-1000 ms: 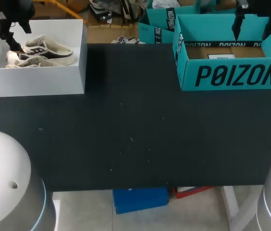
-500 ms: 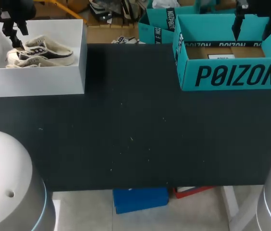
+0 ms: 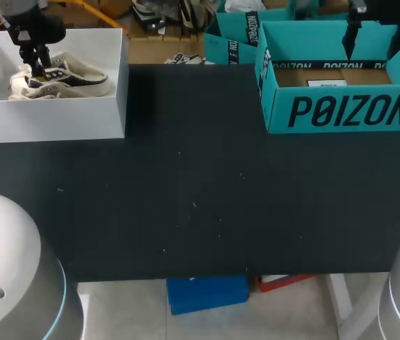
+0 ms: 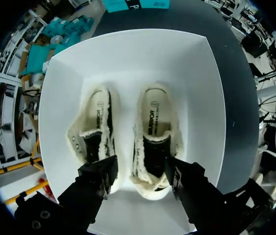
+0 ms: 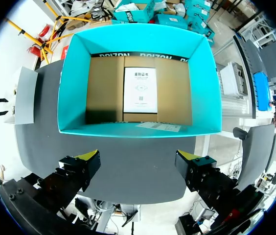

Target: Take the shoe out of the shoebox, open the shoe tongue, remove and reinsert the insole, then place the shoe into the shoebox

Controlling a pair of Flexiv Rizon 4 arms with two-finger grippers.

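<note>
From the head camera I can only make out that my left gripper is down inside the white open cardboard shoebox, which sits at ten o'clock on the black table. It hangs over a pair of cream fleece-lined shoes with dark uppers, and its fingers are too small there to judge.

The left wrist camera fills that in. The two shoes lie side by side on the box floor, insoles up. My fingers are spread around the dark laced end of one shoe, one finger in the gap between the pair and the other on that shoe's outer side. I cannot tell whether either touches it, but these jaws are closing.

At two o'clock stands the teal open cardboard box, with my right gripper above it. The head camera catches just a strip of its brown floor. The right wrist camera looks straight in and shows a white printed sheet lying mid-floor and a paper slip against the wall nearest the gripper. The yellow fingertips stand wide apart, jaws released.
</note>
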